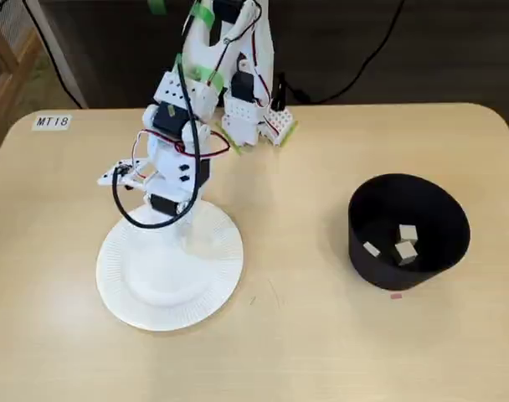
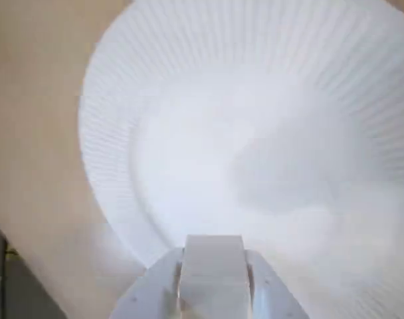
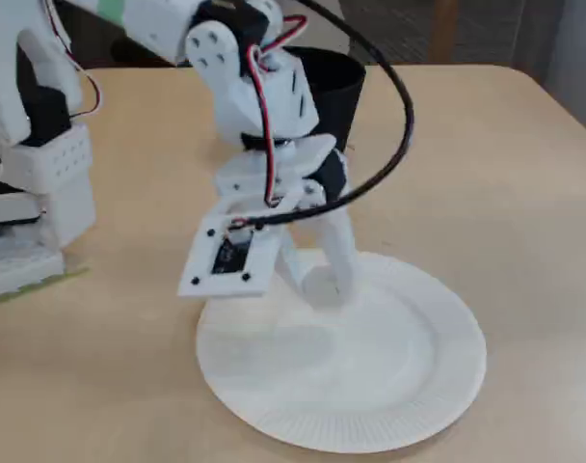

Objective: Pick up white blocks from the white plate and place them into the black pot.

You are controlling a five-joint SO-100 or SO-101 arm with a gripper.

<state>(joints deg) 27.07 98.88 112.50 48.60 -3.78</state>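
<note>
Clamped flat-on between the claw [image 2: 214, 292] over the white plate's [image 2: 115, 133] far half, the white block [image 2: 212, 266] looks light, rigid and smooth-faced.

Wrist view: white paper plate [image 2: 162, 86] fills most of the frame, ribbed rim on the left and top, smooth centre bare with a soft grey shadow right of middle. Tan tabletop [image 2: 36, 133] runs down the left. At the bottom edge the gripper [image 2: 212, 292] is clamped on one white block [image 2: 212, 266], a finger on each side.
</note>
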